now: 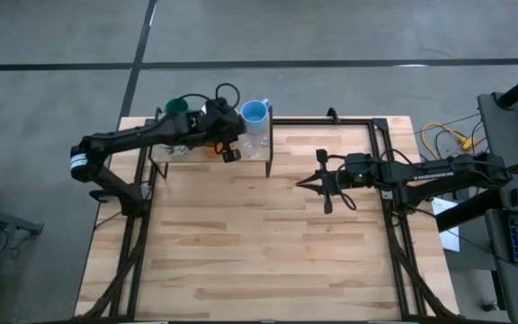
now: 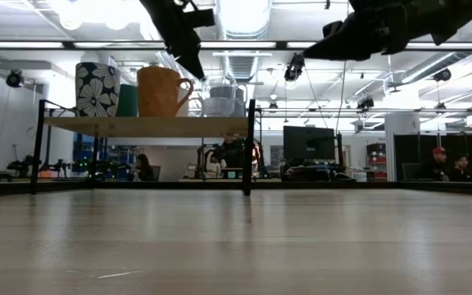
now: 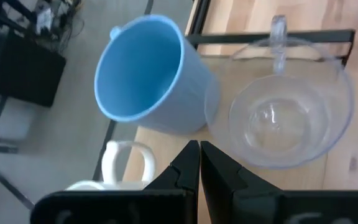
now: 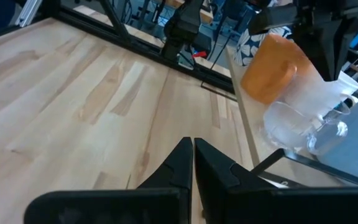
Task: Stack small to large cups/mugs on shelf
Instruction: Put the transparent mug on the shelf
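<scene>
Up at the far left of the table stood the shelf (image 1: 263, 155), and the cups sat on it. The light blue cup (image 1: 255, 113) was at its right end, with the clear cup (image 3: 288, 106) just beside it. The orange cup (image 2: 159, 91) and a flowery white cup (image 2: 97, 88) stood farther left, by the dark green cup (image 1: 177, 107). The left gripper (image 3: 199, 168) hung over the shelf, pinched closed on nothing. The right gripper (image 4: 193, 163) waited over the bare table (image 1: 268, 252), closed too
</scene>
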You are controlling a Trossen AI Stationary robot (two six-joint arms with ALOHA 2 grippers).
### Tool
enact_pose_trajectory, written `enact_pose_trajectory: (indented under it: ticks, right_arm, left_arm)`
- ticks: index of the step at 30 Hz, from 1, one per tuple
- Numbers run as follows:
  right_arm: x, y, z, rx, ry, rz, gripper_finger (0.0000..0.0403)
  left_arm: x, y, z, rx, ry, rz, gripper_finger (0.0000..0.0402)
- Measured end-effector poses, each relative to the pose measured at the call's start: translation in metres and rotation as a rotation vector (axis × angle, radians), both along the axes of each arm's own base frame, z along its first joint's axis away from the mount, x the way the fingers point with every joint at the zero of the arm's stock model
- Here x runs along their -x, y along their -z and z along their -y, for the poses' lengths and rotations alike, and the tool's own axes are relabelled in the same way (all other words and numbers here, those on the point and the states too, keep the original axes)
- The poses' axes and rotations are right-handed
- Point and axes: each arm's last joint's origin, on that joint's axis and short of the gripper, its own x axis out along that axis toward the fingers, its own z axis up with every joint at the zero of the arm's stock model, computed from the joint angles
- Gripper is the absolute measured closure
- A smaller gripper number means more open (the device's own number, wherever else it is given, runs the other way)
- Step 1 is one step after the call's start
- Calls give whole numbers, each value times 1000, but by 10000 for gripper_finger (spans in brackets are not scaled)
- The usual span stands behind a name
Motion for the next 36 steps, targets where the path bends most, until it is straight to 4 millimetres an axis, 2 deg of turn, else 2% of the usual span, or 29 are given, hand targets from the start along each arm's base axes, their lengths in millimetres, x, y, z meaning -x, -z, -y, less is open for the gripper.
enact_pose_trajectory:
  ticks: [15, 36]
  right_arm:
    - [1, 0, 2, 3, 14, 1, 394]
    - [1, 0, 2, 4, 14, 1, 394]
  left_arm:
    - [-3, 7, -2, 42, -9, -12, 402]
    - [-3, 7, -2, 44, -8, -8, 402]
